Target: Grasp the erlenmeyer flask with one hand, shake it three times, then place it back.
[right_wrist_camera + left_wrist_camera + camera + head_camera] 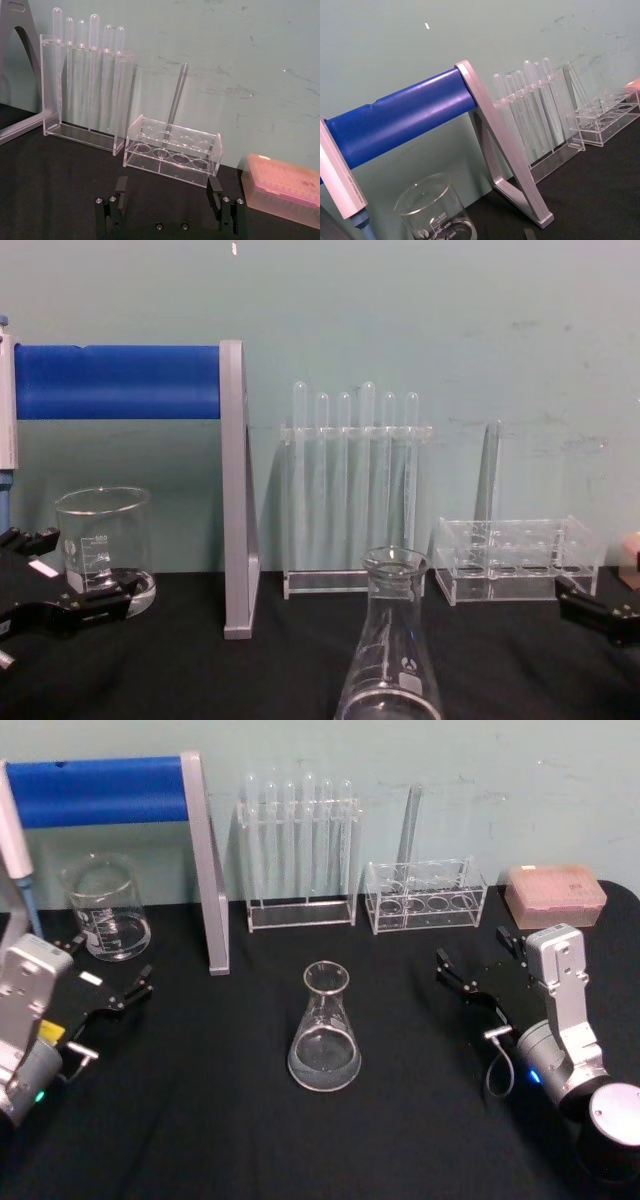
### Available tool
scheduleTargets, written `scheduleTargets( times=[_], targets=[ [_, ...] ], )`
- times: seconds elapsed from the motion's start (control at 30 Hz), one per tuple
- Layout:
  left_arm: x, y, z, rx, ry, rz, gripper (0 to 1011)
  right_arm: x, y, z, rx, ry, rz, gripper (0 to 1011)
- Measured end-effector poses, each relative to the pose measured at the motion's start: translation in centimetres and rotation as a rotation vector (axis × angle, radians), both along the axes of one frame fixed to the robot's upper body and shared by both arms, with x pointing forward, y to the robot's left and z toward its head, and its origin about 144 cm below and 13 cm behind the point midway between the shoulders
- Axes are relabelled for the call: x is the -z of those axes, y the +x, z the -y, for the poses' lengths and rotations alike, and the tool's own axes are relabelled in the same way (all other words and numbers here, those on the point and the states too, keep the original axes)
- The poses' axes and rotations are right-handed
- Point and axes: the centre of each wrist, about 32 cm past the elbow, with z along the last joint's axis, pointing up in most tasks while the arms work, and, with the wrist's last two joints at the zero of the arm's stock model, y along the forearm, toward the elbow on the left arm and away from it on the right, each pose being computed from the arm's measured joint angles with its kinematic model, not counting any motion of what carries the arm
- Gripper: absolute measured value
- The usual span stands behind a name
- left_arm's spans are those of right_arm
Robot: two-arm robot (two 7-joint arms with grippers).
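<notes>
The erlenmeyer flask is seen upright on the black table, between the two grippers and apart from both. The right gripper is held wide open and empty; the left gripper, near the beaker, is likewise open, empty.

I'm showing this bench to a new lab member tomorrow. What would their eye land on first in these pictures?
Probably the erlenmeyer flask, standing upright and alone at the centre of the black table, with the open left gripper and open right gripper poised on either side, touching nothing. Next, the bright blue bar on its grey stand at back left, above a glass beaker.
</notes>
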Motion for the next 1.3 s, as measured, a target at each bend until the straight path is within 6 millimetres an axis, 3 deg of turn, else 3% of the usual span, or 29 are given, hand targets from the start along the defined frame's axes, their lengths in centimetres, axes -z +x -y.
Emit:
scheduleTargets(
  times=[1.3],
  targets=[
    [0.0, 0.0, 0.0, 0.0, 0.0, 0.0, 1001, 0.0, 0.0, 0.0, 0.0, 0.0, 0.0, 1002]
  ],
)
